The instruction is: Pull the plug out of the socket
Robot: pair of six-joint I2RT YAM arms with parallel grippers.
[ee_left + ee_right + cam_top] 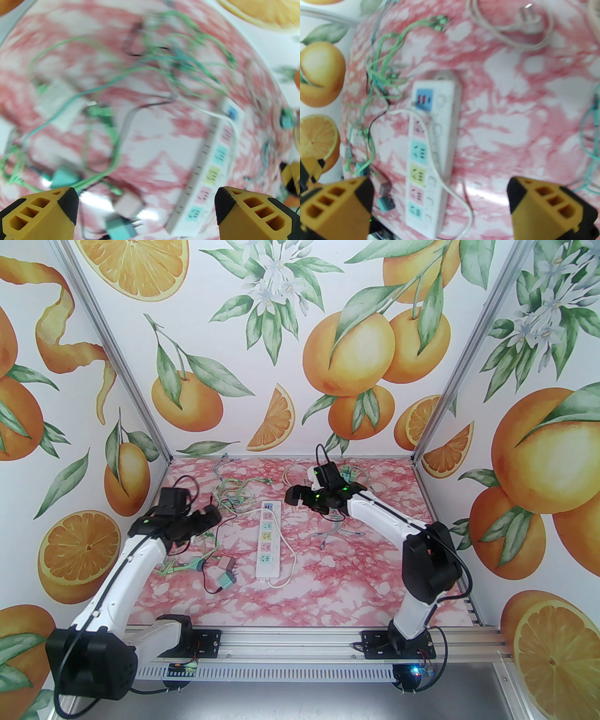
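The white socket strip (268, 540) with coloured outlets lies lengthwise mid-table, also seen in the left wrist view (211, 168) and the right wrist view (431, 152). No plug stands in the outlets that I can see. A thin white cable (438, 173) is draped over the strip. Loose plugs lie left of it: a pink plug (227, 563) and a teal plug (228, 580) with bare prongs (138, 223). My left gripper (208, 516) hovers open and empty left of the strip's far end (146, 202). My right gripper (300, 491) hangs open and empty over the far end (440, 194).
Tangled green and black wires (232, 491) lie at the back left. Another teal plug (194, 563) rests by the left arm. A white cord with its plug (530, 14) coils at the back. More green wires (335, 530) lie under the right arm.
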